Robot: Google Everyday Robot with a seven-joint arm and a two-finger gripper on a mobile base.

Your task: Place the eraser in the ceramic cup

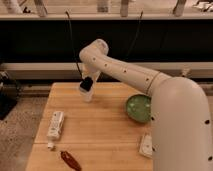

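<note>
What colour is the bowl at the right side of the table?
Green; the bowl shows best in the camera view. The gripper is above the table's far-left part.
</note>
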